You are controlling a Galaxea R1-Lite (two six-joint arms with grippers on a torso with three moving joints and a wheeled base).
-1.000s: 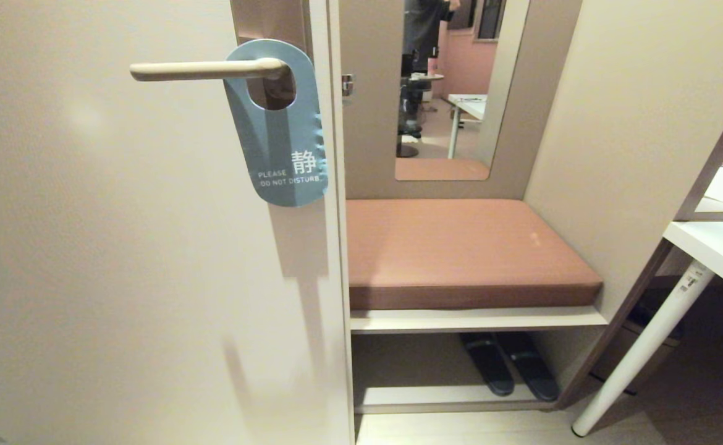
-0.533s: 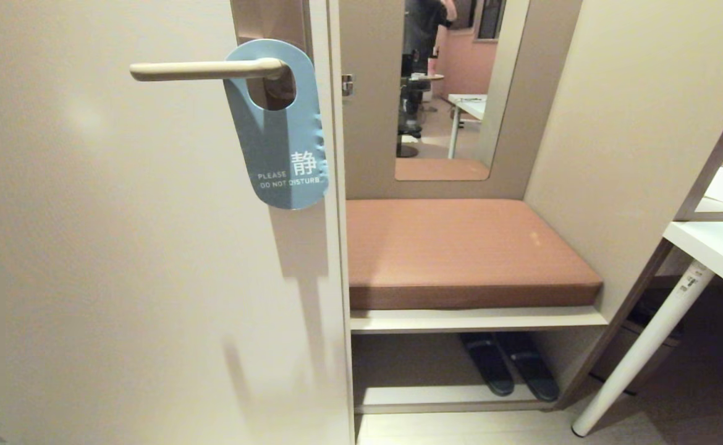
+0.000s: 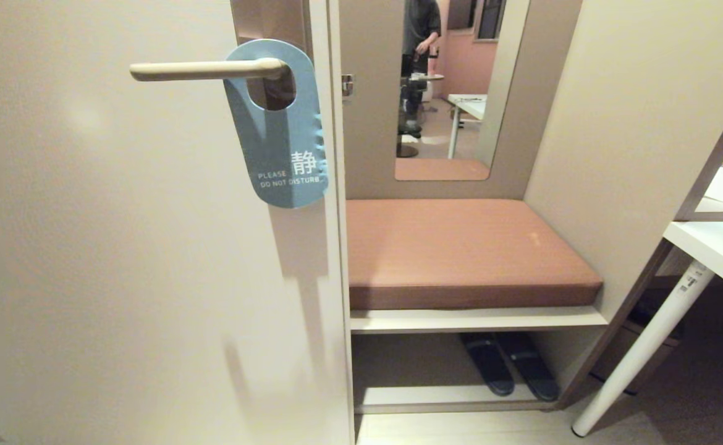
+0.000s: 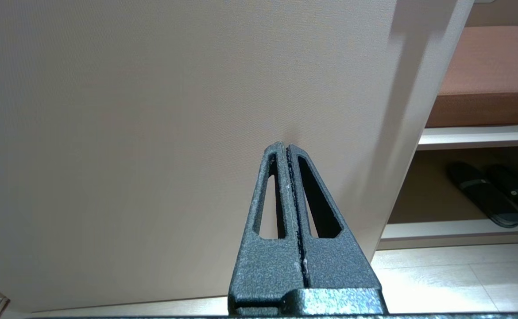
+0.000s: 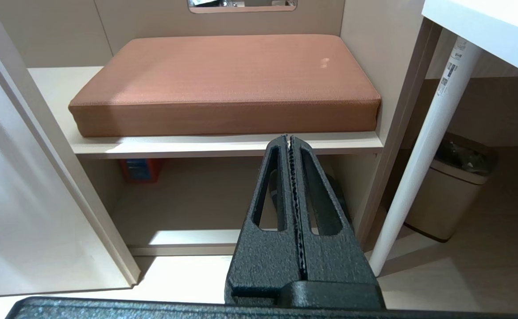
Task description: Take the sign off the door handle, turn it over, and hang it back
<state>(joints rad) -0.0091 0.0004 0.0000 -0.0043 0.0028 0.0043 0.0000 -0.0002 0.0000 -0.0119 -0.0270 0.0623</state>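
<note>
The sign [image 3: 280, 142] hangs on the door handle [image 3: 204, 70] with its blue "PLEASE DO NOT DISTURB" face towards me, slightly tilted, its oval hole over the lever's pivot end. The cream lever sticks out to the left from a brown-grey plate [image 3: 269, 21] near the door's edge. Neither arm shows in the head view. My left gripper [image 4: 287, 147] is shut and empty, low down, facing the plain door panel well below the sign. My right gripper [image 5: 289, 138] is shut and empty, low, facing the bench shelf.
Right of the door is a niche with a brown cushion [image 3: 460, 247] on a bench, dark slippers [image 3: 510, 364] beneath and a mirror [image 3: 454, 86] reflecting a person. A white table leg [image 3: 642, 349] and a bin [image 5: 449, 186] stand at the far right.
The sign, handle and both arms stay as they were. Only the person reflected in the mirror has shifted position.
</note>
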